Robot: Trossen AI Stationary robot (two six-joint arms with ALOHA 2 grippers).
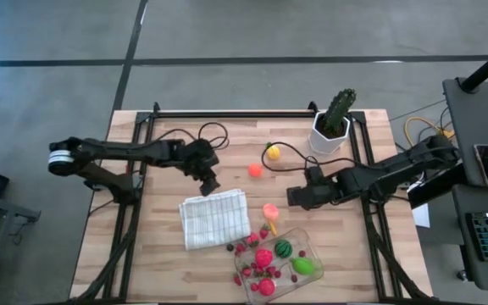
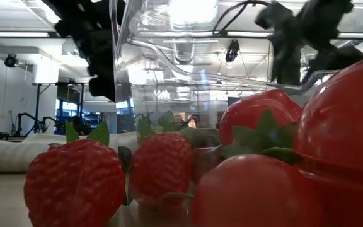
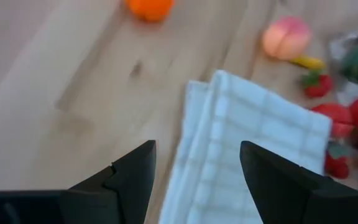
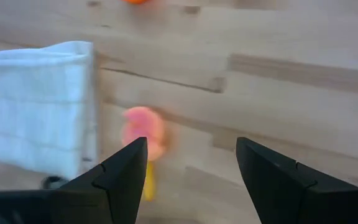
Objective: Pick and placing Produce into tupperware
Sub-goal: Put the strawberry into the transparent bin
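With fingers spread, the left gripper (image 1: 211, 184) hovers at the folded cloth's (image 1: 214, 218) 12 o'clock edge, the peach (image 1: 270, 210) lies at the tupperware's (image 1: 310, 252) 11 o'clock, and the right gripper (image 1: 294, 197), likewise spread, hovers at the peach's 2 o'clock.

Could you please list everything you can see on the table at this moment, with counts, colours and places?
tupperware: one, clear, near edge of the table, right of the cloth
produce in the tupperware: green piece, striped green piece, two larger red-pink pieces, several small red berries
berries outside: a handful, red, between cloth and tupperware
peach: one, pink, just beyond the tupperware
orange fruit: one, table centre
yellow fruit: one, left of the cactus
cloth: one, white checked, folded, left of the tupperware
cactus: one, dark green in a white pot, far right
left gripper: open, above the cloth's far edge
right gripper: open, near the peach
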